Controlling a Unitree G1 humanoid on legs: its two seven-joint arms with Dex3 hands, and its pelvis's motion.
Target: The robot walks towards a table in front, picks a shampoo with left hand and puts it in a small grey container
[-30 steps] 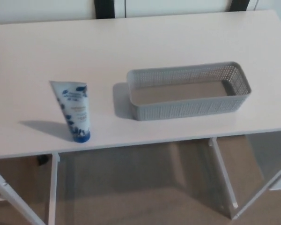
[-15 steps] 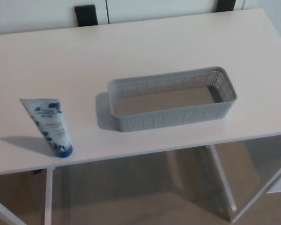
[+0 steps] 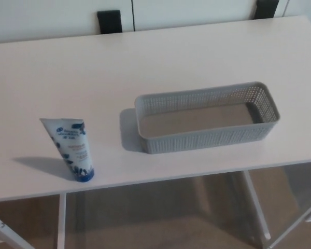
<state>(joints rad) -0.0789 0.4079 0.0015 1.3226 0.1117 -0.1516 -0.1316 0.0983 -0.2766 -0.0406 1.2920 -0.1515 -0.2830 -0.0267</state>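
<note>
A white and blue shampoo tube (image 3: 72,149) stands upright on its blue cap near the front left edge of the white table (image 3: 145,67). To its right lies a small grey perforated container (image 3: 206,117), long and shallow, with nothing inside it. Neither of my hands shows in the head view.
The table's front edge runs across the lower part of the picture, with white legs (image 3: 60,220) and brown floor (image 3: 160,223) below. Beyond the far edge stand white cabinet fronts with two black pieces (image 3: 109,21).
The whole picture has shifted as the camera moved; the tube and container now sit lower than a second ago and further right than half a second ago. The things themselves have not moved.
</note>
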